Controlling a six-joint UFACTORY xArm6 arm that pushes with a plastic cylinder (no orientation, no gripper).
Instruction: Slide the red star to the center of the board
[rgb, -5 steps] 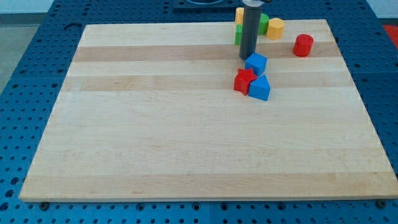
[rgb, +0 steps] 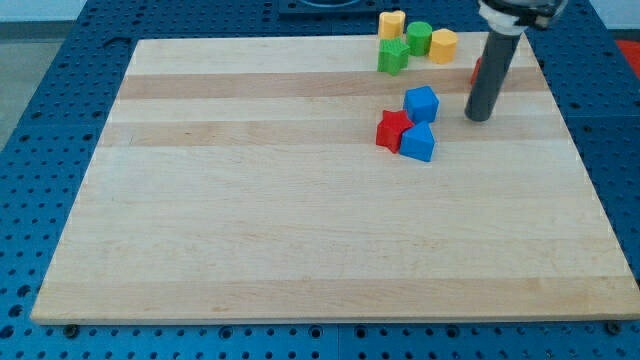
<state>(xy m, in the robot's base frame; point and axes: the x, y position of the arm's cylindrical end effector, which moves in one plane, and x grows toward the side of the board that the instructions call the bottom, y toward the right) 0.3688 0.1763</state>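
The red star (rgb: 392, 130) lies on the wooden board (rgb: 300, 230), right of centre in the upper part. A blue cube (rgb: 422, 103) touches it at its upper right, and a second blue block (rgb: 419, 141) touches it at its right. My tip (rgb: 479, 118) rests on the board to the right of the blue cube, apart from it by a short gap. The rod rises from there and hides most of a red block (rgb: 477, 70) behind it.
Near the top edge sit a yellow block (rgb: 392, 23), a green round block (rgb: 419, 37), a green block (rgb: 392, 56) and a second yellow block (rgb: 443, 45). The board lies on a blue perforated table (rgb: 40, 120).
My rod has moved from just upper left of the blue cube to the cube's right side. It now covers the red block. The blue cube has shifted a little to the right and turned; the other blocks have not visibly moved.
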